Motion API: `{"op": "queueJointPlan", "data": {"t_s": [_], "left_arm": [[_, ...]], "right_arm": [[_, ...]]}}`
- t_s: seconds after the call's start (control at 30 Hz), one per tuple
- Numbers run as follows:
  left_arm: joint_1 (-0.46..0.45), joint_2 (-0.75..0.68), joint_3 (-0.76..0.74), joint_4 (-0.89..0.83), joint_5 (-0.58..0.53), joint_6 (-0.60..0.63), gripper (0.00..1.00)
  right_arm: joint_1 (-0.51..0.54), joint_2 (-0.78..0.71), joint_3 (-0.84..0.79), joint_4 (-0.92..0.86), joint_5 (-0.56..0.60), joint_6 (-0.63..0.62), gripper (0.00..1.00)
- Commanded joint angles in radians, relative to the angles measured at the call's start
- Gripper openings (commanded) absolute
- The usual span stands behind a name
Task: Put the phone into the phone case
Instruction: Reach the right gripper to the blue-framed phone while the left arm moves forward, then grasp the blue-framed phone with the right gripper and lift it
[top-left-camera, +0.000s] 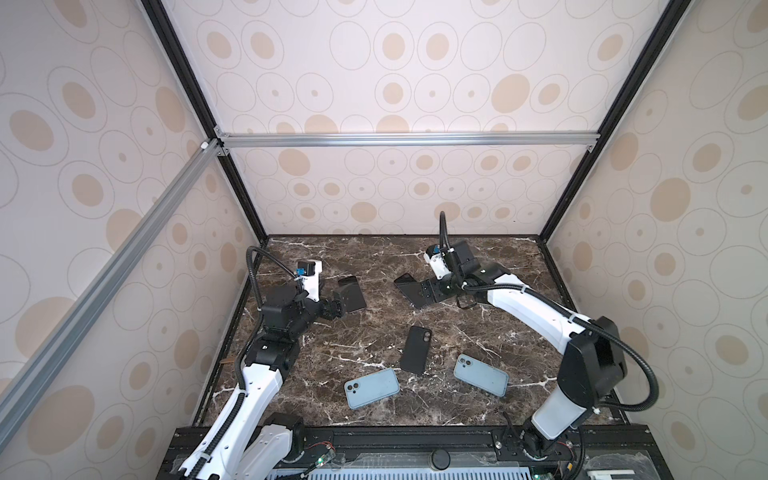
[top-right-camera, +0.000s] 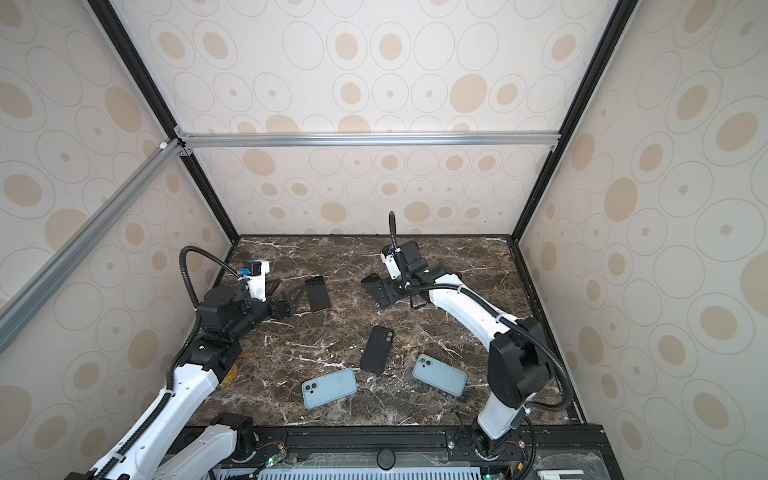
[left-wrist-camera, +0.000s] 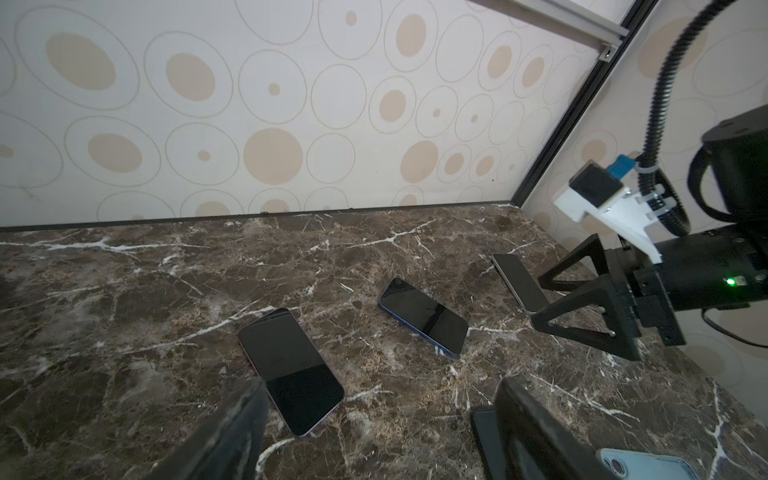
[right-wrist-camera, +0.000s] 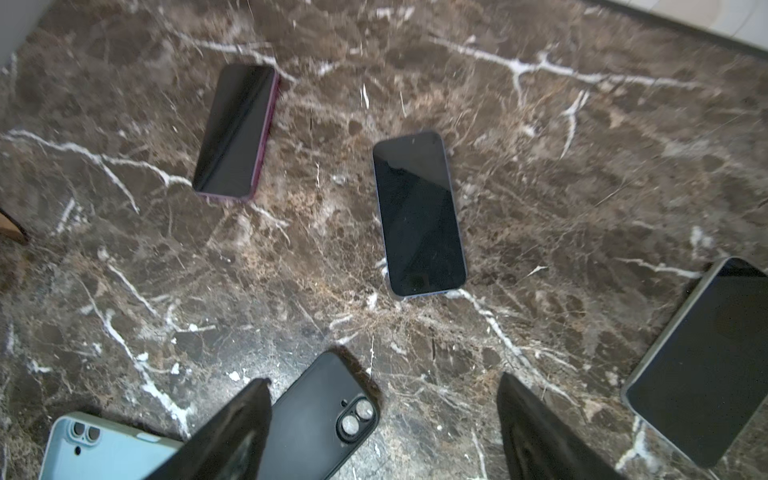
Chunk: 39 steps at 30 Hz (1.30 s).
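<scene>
Your left gripper is spread wide with nothing between its fingers, high over the table. In its wrist view the purple-edged phone lies flat, screen up, at lower centre-left. One end is just beside the fingertip on the left of the frame, not between the two fingertips. A phone that thin on polished stone gives you little edge to pinch. Close off-centre and it will likely skate or spin away; come down too far and the fingertips scrape the table.

Your right gripper is also wide open and empty. In its wrist view the blue-edged phone lies screen up at centre frame, ahead of the fingertips. A third phone sits at the right edge. The black case lies at the bottom edge, just beside the fingertip on the left of the frame, so a straight drop could clip it.

In a top view two light blue cases lie at lower centre, well apart from both grippers. All three cases appear to lie back up, so they probably need turning over first. You also cannot tell which phone fits which case, and a mismatch would jam. Both arms reach toward the upper middle of the table, so watch for them crowding each other.
</scene>
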Motion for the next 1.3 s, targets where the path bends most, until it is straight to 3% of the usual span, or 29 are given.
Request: {"op": "queueJointPlan", "data": {"t_s": [0.0,0.33,0.6,0.97,1.27], "left_arm": [[-0.006,-0.019,0.012,-0.025,-0.013,0.051,0.86],[-0.020,-0.015,0.010,-0.029,-0.010,0.039,0.86],[-0.025,-0.013,0.003,-0.018,-0.001,0.025,0.85],[-0.028,-0.012,-0.008,-0.010,-0.003,0.027,0.85],[-0.028,-0.005,-0.011,-0.009,-0.005,0.024,0.85]], "right_arm": [[0.002,0.078,0.102,-0.113,0.014,0.004,0.86],[0.002,0.400,0.398,-0.233,0.082,-0.037,0.89],[0.000,0.580,0.573,-0.283,0.071,-0.062,0.90],[-0.004,0.709,0.707,-0.369,0.078,-0.076,0.93],[-0.004,0.738,0.722,-0.409,0.094,-0.094,0.93]]}}
